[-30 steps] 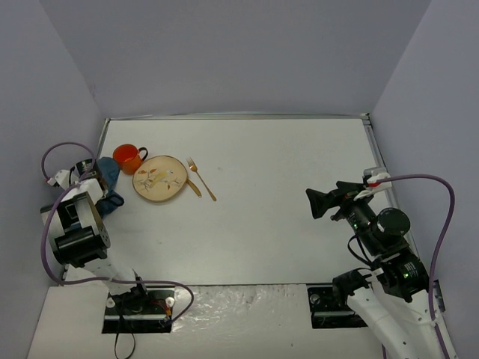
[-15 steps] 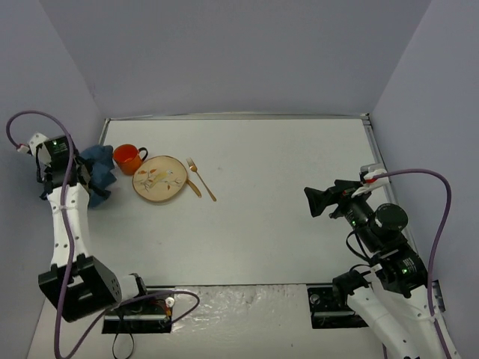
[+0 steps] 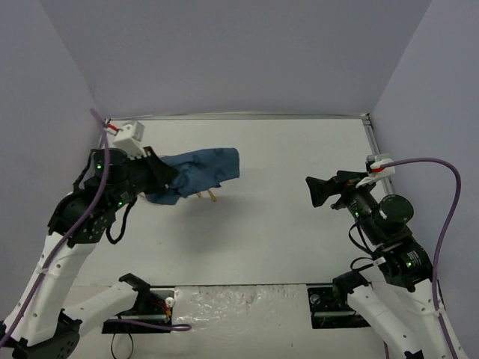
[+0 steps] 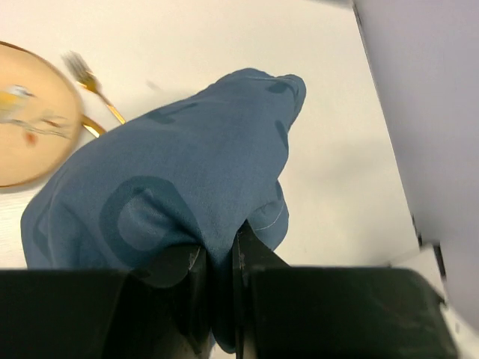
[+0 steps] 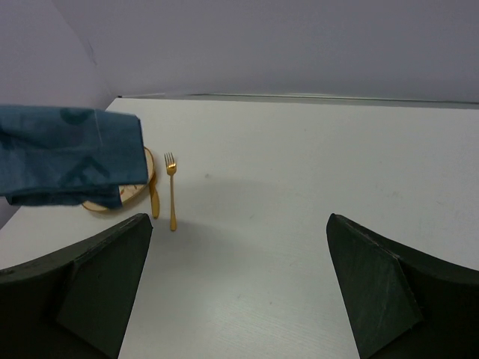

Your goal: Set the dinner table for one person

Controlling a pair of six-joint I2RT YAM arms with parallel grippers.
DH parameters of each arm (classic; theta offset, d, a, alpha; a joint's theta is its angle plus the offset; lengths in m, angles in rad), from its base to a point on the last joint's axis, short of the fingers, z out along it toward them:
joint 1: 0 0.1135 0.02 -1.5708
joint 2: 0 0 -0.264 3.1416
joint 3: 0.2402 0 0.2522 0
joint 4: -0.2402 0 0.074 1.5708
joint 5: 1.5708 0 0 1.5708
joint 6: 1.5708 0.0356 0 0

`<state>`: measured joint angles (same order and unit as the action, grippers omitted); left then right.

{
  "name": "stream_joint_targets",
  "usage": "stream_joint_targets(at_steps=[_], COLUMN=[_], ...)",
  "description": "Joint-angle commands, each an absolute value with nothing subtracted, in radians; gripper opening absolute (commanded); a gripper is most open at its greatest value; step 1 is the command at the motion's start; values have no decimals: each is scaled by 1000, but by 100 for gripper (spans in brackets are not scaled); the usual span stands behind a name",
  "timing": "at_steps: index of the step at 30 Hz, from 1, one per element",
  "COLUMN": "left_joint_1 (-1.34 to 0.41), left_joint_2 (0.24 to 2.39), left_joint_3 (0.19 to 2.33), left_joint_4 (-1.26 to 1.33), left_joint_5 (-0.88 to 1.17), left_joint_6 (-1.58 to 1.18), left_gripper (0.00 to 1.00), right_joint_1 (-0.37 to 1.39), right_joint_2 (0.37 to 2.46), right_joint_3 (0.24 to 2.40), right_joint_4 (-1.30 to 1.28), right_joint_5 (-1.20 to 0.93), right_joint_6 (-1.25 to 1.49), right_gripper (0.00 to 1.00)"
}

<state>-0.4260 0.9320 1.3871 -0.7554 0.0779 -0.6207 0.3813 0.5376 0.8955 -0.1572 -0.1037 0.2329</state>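
Observation:
My left gripper (image 3: 162, 179) is shut on a blue printed cloth (image 3: 200, 170) and holds it in the air above the left part of the white dinner table (image 3: 292, 161). In the left wrist view the cloth (image 4: 179, 179) hangs out from between my closed jaws (image 4: 219, 262). The tan plate (image 4: 22, 127), gold fork (image 4: 93, 84) and gold knife (image 4: 93, 126) lie below it. From the top the cloth and my left gripper hide most of the plate, and the gripper hides the orange mug; only the cutlery ends (image 3: 211, 198) show. My right gripper (image 3: 318, 192) is open and empty at the right.
The right wrist view shows the cloth (image 5: 67, 153) over the plate (image 5: 137, 191), with the knife (image 5: 154, 200) and fork (image 5: 171, 191) beside it. Grey walls enclose the table on three sides. The table's metal edging (image 3: 370, 142) runs along the right.
My left arm has swung from the far left edge toward the middle, lifting the blue cloth up over the plate and mug. The right arm has barely moved.

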Motion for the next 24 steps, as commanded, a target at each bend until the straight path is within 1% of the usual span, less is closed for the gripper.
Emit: stream_joint_targets(at_steps=[1,6,9,13,18,21,24], left_joint_1=[-698,-922,-979,-1002,-997,-999,-999], left_joint_2=[1005,1162,1247,1305,1343,1371,1354], left_joint_3=[1427,1443,1454,1464,1507,1561,1529], left_joint_4=[-670,-640,-616,-590,-538,-480,-388], left_joint_5=[149,178,201,199,60,74,136], left_joint_6=[-648,-586,-572,-526,-431,-365,-317], left_gripper=[0,0,0,0,0,0,0], right_joint_1=[388,388,388,388,388,388,388], right_joint_2=[565,574,584,591,601,602,592], right_joint_3=[938,925,919,908,894,893,896], right_joint_4=[-97,-109,-120,-126,-127,-128,-135], right_joint_5=[-54,-31,-26,1,42,39,53], right_joint_6=[252,248,239,233,220,219,219], right_gripper=[100,100,100,100,100,100,100])
